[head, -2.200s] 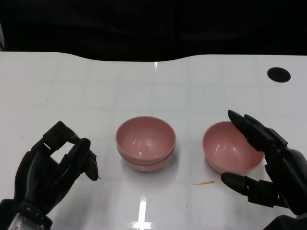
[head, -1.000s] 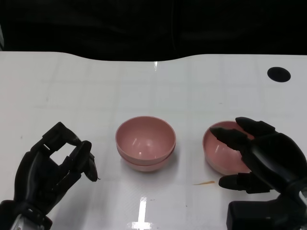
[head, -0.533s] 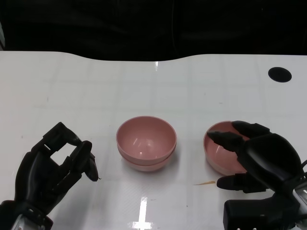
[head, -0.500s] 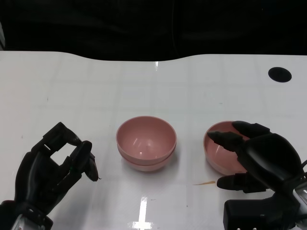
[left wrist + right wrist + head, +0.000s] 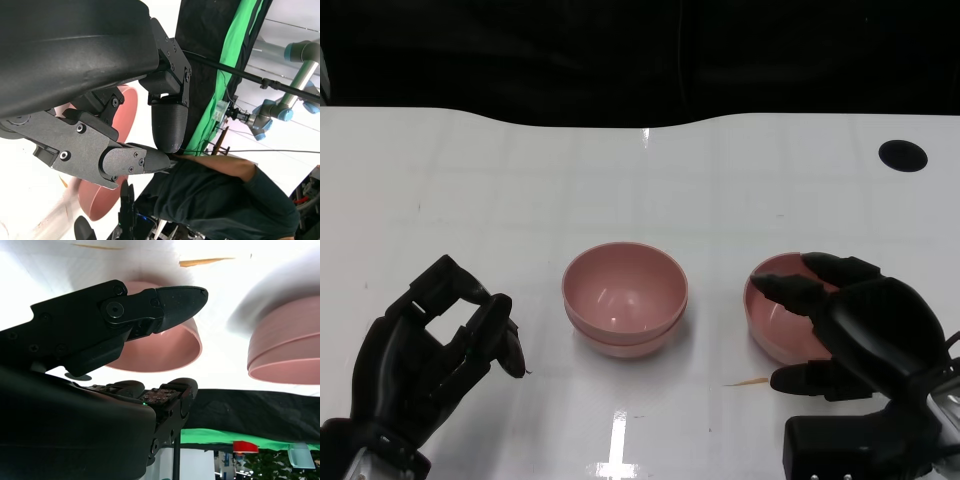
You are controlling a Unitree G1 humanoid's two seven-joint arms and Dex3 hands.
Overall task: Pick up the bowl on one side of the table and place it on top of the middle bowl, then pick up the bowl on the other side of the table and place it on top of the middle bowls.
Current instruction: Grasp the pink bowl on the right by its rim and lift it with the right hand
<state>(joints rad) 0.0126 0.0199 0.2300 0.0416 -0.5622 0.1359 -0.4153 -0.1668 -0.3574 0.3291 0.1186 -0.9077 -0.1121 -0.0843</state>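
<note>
Two pink bowls sit nested as a middle stack (image 5: 625,298) on the white table (image 5: 520,180). A single pink bowl (image 5: 772,322) stands to its right. My right hand (image 5: 855,335) arches over that bowl's near right side. Its fingers (image 5: 785,290) reach over the rim above the inside, and its thumb (image 5: 798,379) lies outside, a little apart from the wall. The bowl rests on the table. In the right wrist view the bowl (image 5: 165,347) shows between thumb and fingers, with the stack (image 5: 285,355) beyond. My left hand (image 5: 430,350) lies at the lower left, fingers curled in and holding nothing.
A thin orange sliver (image 5: 745,381) lies on the table just in front of the right bowl. A round black hole (image 5: 903,154) marks the far right of the tabletop. The left wrist view shows a person in a dark shirt (image 5: 220,195) beside the table.
My right hand has swung in from the right and turned over the right bowl, fingers crossing its rim; in the last half second it barely shifted. Left hand and bowls have not moved.
</note>
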